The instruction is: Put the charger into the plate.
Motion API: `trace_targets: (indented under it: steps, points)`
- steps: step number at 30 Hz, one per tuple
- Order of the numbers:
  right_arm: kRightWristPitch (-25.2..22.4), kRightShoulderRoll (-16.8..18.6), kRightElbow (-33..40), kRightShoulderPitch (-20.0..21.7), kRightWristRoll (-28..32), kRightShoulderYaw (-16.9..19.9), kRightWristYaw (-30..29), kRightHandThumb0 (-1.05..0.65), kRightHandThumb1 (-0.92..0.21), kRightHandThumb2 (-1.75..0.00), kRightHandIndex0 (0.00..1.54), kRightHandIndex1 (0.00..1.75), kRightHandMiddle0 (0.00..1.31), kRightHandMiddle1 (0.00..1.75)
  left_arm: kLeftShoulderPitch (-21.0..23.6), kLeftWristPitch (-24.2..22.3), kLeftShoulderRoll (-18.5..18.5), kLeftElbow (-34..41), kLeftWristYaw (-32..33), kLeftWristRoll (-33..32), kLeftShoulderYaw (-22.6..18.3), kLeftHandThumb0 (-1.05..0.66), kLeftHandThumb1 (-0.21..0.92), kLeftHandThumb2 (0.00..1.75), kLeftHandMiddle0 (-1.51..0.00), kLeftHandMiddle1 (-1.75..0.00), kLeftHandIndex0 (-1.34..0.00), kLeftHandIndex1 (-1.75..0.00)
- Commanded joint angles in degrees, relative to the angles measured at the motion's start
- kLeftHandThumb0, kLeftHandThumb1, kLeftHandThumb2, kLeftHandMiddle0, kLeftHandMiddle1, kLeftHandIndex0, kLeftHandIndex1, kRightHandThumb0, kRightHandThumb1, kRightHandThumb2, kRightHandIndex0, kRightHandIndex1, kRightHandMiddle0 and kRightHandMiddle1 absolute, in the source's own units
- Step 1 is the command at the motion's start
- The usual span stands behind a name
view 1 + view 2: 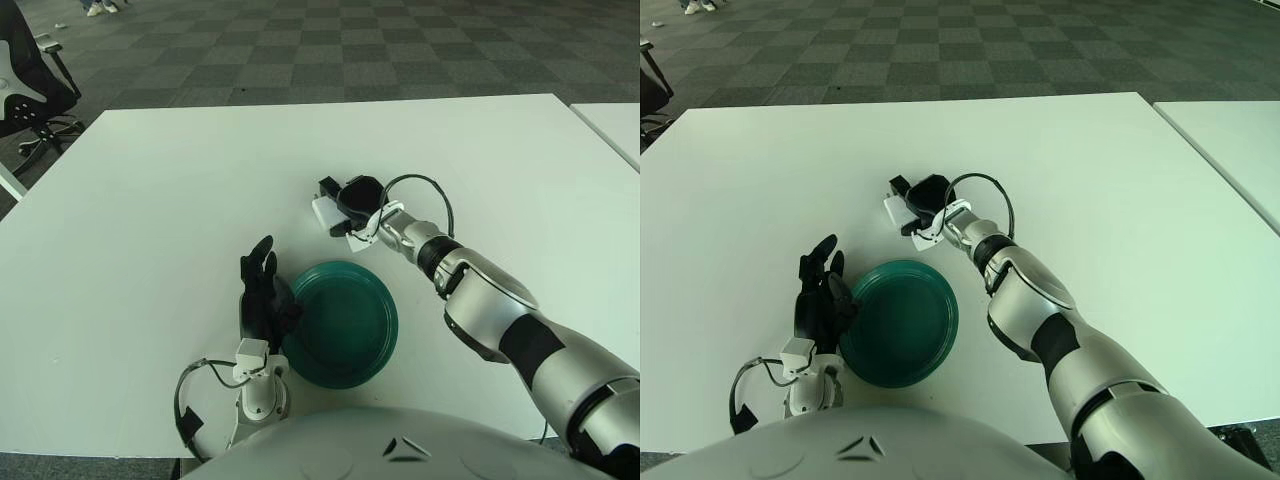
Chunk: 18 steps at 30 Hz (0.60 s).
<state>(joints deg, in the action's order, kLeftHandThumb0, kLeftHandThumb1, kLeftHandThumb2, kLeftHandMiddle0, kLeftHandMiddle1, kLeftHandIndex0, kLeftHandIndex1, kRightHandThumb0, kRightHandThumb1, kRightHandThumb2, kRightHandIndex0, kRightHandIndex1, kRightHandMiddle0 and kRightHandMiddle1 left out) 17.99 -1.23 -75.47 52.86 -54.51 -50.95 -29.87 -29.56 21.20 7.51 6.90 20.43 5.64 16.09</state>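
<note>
A small white charger (324, 211) is held just above the white table (150, 200), a little beyond the dark green plate (340, 322). My right hand (350, 200) is shut on the charger, its black fingers wrapped around it from the right. The charger also shows in the right eye view (896, 210) with the right hand (923, 196) around it. My left hand (262, 293) stands upright at the plate's left rim, fingers extended and holding nothing. The plate (898, 322) has nothing in it.
A black office chair (25, 85) stands off the table's far left corner. A second white table (615, 125) edge shows at the far right. Checkered carpet lies beyond the table.
</note>
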Motion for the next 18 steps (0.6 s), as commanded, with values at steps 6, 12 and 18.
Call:
trace_targets:
  steps: [6, 12, 18]
  points:
    - [0.19, -0.89, -1.42, -1.18, 0.58, 1.05, 1.36, -0.45, -0.82, -0.76, 0.80, 1.75, 0.57, 1.75, -0.54, -0.03, 3.75, 0.13, 0.05, -0.65, 2.09, -0.81, 0.92, 1.01, -0.35, 0.00, 0.00, -0.82]
    - [1.89, -1.36, -0.86, -0.12, 4.03, 4.86, 1.27, -0.39, -0.69, -0.85, 0.75, 1.75, 0.37, 1.75, -0.90, -0.41, 3.60, 0.62, 0.25, -0.63, 1.90, -0.81, 0.92, 1.01, -0.35, 0.00, 0.00, -0.81]
    - [6.04, -4.10, 3.98, 2.39, 6.80, 8.87, 0.60, -0.38, -0.70, -0.83, 0.74, 1.75, 0.34, 1.75, -1.30, -0.50, 3.30, 0.77, 0.25, -0.59, 1.67, -0.81, 0.92, 1.02, -0.35, 0.00, 0.00, -0.81]
